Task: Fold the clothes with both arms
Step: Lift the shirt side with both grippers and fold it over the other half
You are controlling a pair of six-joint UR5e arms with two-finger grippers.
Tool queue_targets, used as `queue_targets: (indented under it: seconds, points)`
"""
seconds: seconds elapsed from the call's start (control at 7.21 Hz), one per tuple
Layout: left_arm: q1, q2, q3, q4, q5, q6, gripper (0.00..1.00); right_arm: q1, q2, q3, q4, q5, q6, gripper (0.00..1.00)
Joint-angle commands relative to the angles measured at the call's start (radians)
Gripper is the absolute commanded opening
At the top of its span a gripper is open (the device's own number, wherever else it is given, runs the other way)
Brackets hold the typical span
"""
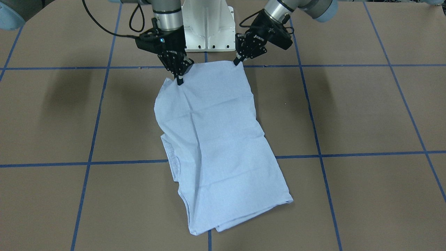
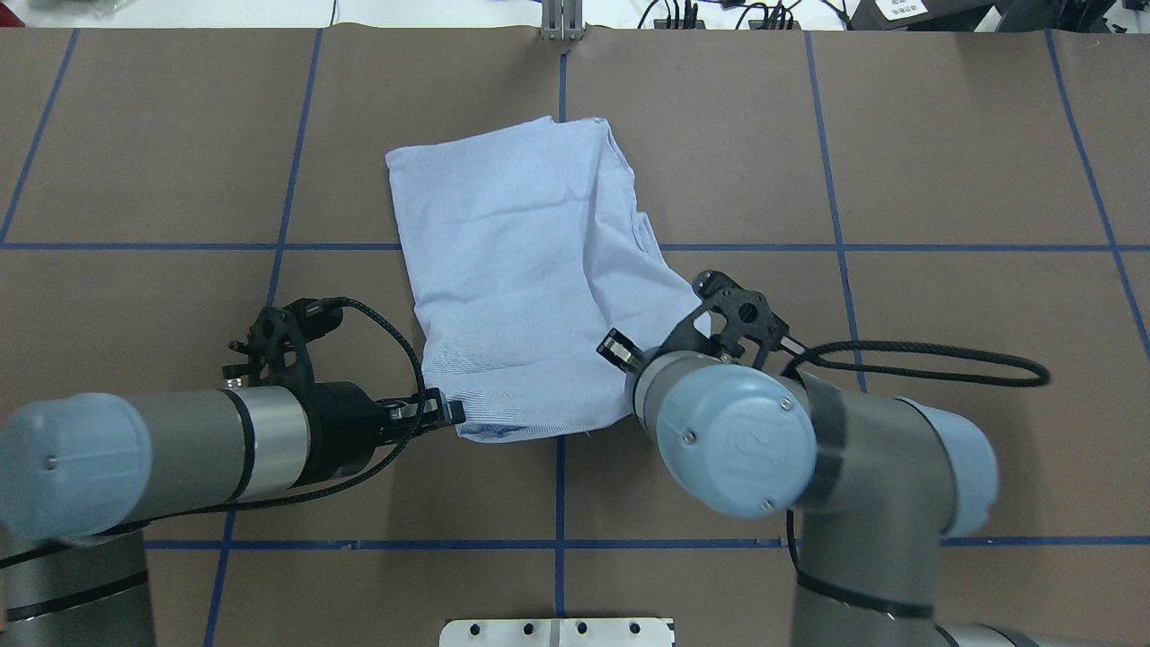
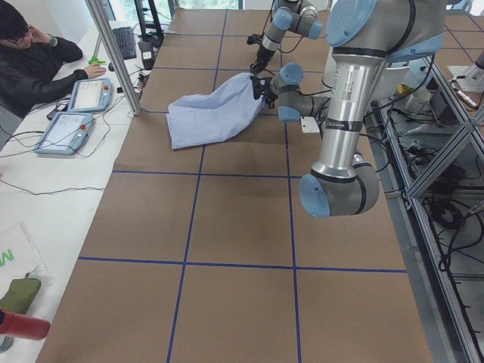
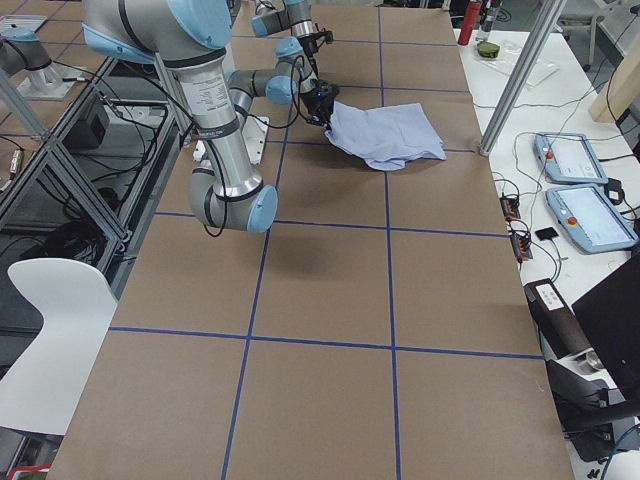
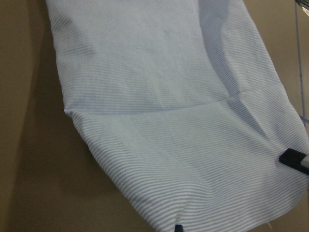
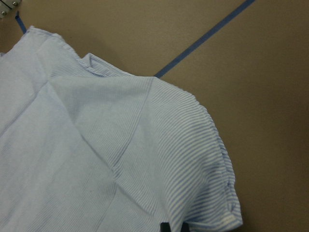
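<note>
Striped shirt in left gripper, right gripper.

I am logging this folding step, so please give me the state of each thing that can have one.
Striped shirt, folded narrow, its end near the robot raised, its far end lying on the table.
Left hand, shut on one near corner of the shirt.
Right hand, shut on the other near corner.

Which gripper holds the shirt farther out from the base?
The right gripper: it pinches the shirt edge past the blue tape line, while the left gripper holds at that line.
</note>
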Motion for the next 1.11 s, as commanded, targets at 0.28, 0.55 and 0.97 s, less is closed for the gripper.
queue_targets:
  seconds: [0.28, 0.55, 0.97]
  points:
    - [-0.001, -0.038, -0.174, 0.292, -0.063, 0.0, 0.0, -0.08, 0.012, 0.216, -0.311, -0.027, 0.037, 0.0]
    - [-0.054, -0.14, -0.015, 0.292, -0.056, 0.009, 0.0, -0.001, 0.055, 0.023, -0.161, -0.047, -0.026, 0.0]
    - [-0.139, -0.197, 0.122, 0.288, -0.053, 0.065, 0.0, 0.122, 0.104, -0.207, 0.084, -0.039, -0.155, 0.0]
